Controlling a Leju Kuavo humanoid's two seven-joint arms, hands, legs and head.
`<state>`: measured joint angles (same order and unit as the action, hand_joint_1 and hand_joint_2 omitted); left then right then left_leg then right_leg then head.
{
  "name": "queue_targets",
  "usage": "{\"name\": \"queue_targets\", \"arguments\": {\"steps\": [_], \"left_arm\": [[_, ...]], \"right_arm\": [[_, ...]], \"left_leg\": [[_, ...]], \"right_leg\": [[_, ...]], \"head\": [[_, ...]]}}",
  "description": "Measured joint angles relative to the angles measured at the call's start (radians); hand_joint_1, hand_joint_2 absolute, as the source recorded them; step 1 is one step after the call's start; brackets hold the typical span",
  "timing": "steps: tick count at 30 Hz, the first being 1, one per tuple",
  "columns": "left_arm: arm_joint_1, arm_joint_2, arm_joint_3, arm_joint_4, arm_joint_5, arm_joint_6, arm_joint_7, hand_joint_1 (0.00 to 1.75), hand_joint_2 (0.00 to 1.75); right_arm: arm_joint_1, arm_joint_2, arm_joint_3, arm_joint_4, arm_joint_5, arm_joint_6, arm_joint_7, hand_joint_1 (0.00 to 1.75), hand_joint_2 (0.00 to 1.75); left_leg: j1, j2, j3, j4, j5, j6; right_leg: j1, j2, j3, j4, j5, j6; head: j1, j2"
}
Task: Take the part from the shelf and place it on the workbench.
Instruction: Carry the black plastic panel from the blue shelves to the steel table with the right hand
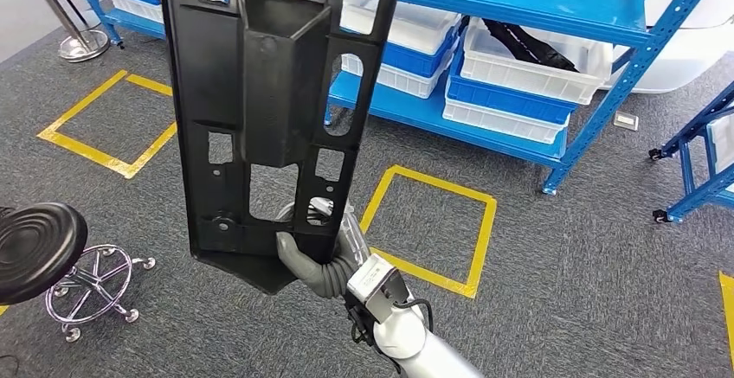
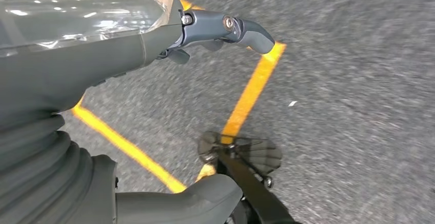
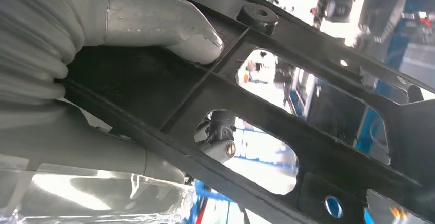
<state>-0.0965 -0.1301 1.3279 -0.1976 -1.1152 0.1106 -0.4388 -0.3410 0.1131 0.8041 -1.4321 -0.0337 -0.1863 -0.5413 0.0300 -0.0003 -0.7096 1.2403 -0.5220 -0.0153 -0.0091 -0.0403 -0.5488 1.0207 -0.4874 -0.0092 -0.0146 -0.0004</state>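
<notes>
A long black plastic part (image 1: pixel 273 110) with cut-out windows stands upright in the middle of the head view. My right hand (image 1: pixel 322 261) grips its lower end, thumb on the near face. In the right wrist view the grey thumb (image 3: pixel 169 29) presses on the part's (image 3: pixel 318 131) ribbed black surface, and a grey finger shows through one of its holes. My left hand (image 2: pixel 154 44) hangs over the floor in the left wrist view, holding nothing, its fingers apart and slightly curled.
Blue shelving (image 1: pixel 519 15) with white and blue bins (image 1: pixel 519 75) runs along the back. Yellow tape squares (image 1: pixel 428 222) mark the grey carpet. A black stool (image 1: pixel 39 253) on a chrome wheeled base stands at the left. Another blue rack (image 1: pixel 701 162) is at the right edge.
</notes>
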Motion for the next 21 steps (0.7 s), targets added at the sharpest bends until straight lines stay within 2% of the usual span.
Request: {"name": "queue_targets", "arguments": {"steps": [2,3,4,6,8,10,12,13,14,15,17,19,20,21], "left_arm": [[-0.001,-0.004,-0.001,0.0,-0.016,-0.007,0.033,0.0,1.75],[-0.002,-0.007,-0.002,0.0,-0.027,-0.012,0.051,0.0,1.75],[-0.002,-0.011,-0.005,0.0,-0.039,-0.017,0.067,0.0,1.75],[0.002,-0.018,-0.014,0.001,-0.059,-0.026,0.089,0.0,1.75],[0.006,-0.027,-0.024,0.001,-0.069,-0.031,0.099,0.0,1.75],[0.007,-0.033,-0.03,0.001,-0.073,-0.034,0.102,0.0,1.75],[0.007,-0.034,-0.033,0.001,-0.075,-0.035,0.103,0.0,1.75],[0.007,-0.034,-0.033,0.001,-0.076,-0.035,0.104,0.0,1.75],[0.008,-0.035,-0.034,0.001,-0.076,-0.036,0.105,0.0,1.75],[0.009,-0.035,-0.034,0.001,-0.076,-0.036,0.106,0.0,1.75],[0.009,-0.038,-0.034,0.001,-0.078,-0.037,0.107,0.0,1.75],[0.009,-0.039,-0.037,0.001,-0.085,-0.039,0.104,0.0,1.75],[0.01,-0.039,-0.04,0.001,-0.088,-0.038,0.098,0.0,1.75],[0.012,-0.039,-0.044,0.001,-0.089,-0.036,0.084,0.0,1.75]], "right_arm": [[0.008,0.001,0.002,-0.007,0.009,-0.006,0.007,1.75,1.75],[0.015,0.001,0.002,-0.013,0.012,-0.01,0.01,1.75,1.75],[0.024,-0.001,0.002,-0.02,0.014,-0.012,0.012,1.75,1.75],[0.044,-0.006,0.002,-0.033,0.016,-0.014,0.016,1.75,1.75],[0.06,-0.01,0.002,-0.044,0.017,-0.014,0.019,1.75,1.75],[0.07,-0.016,0.001,-0.052,0.019,-0.015,0.02,1.75,1.75],[0.08,-0.024,0.001,-0.055,0.021,-0.015,0.021,1.75,1.75],[0.085,-0.028,0.001,-0.056,0.021,-0.015,0.021,1.75,1.75],[0.088,-0.031,0.001,-0.056,0.022,-0.015,0.022,1.75,1.75],[0.09,-0.032,0.001,-0.057,0.022,-0.015,0.022,1.75,1.75],[0.09,-0.033,0.001,-0.059,0.023,-0.015,0.023,1.75,1.75],[0.092,-0.033,0.001,-0.063,0.029,-0.014,0.026,1.75,1.75],[0.094,-0.033,0.001,-0.066,0.034,-0.013,0.028,1.75,1.75],[0.098,-0.033,0.0,-0.07,0.042,-0.012,0.031,1.75,1.75]], "left_leg": [[-0.006,0.03,0.072,-0.129,0.049,0.01],[-0.011,0.044,0.097,-0.176,0.061,0.015],[-0.016,0.053,0.107,-0.2,0.064,0.019],[-0.023,0.04,0.105,-0.209,0.065,0.026],[-0.021,0.025,0.106,-0.217,0.072,0.039],[-0.017,0.01,0.107,-0.223,0.08,0.05],[-0.016,-0.009,0.104,-0.223,0.082,0.054],[-0.016,-0.02,0.103,-0.223,0.082,0.054],[-0.016,-0.031,0.103,-0.223,0.083,0.054],[-0.016,-0.043,0.104,-0.222,0.083,0.053],[-0.015,-0.065,0.104,-0.219,0.084,0.046],[-0.016,-0.082,0.099,-0.215,0.085,0.034],[-0.015,-0.088,0.095,-0.214,0.087,0.028],[-0.013,-0.094,0.092,-0.214,0.089,0.022]], "right_leg": [[0.007,-0.015,0.0,0.001,-0.002,0.001],[0.011,-0.022,-0.001,0.002,-0.003,0.003],[0.015,-0.029,-0.002,0.002,-0.004,0.005],[0.016,-0.045,-0.002,0.001,-0.005,0.01],[0.013,-0.029,-0.012,0.022,-0.02,0.015],[0.009,0.01,-0.053,0.11,-0.066,0.014],[0.006,0.028,-0.111,0.236,-0.116,0.01],[0.003,0.031,-0.129,0.274,-0.125,0.014],[0.001,0.033,-0.129,0.276,-0.118,0.021],[-0.003,0.035,-0.112,0.242,-0.099,0.031],[-0.014,0.06,-0.049,0.11,-0.047,0.049],[-0.019,0.083,-0.009,0.024,-0.019,0.05],[-0.018,0.087,-0.005,0.013,-0.015,0.046],[-0.015,0.08,-0.004,0.012,-0.012,0.039]], "head": [[0.0,0.0],[0.001,0.0],[0.002,0.0],[0.005,0.0],[0.006,0.0],[0.008,0.0],[0.011,0.0],[0.011,0.0],[0.011,0.0],[0.011,0.0],[0.012,0.0],[0.012,0.0],[0.012,0.0],[0.011,0.0]]}}
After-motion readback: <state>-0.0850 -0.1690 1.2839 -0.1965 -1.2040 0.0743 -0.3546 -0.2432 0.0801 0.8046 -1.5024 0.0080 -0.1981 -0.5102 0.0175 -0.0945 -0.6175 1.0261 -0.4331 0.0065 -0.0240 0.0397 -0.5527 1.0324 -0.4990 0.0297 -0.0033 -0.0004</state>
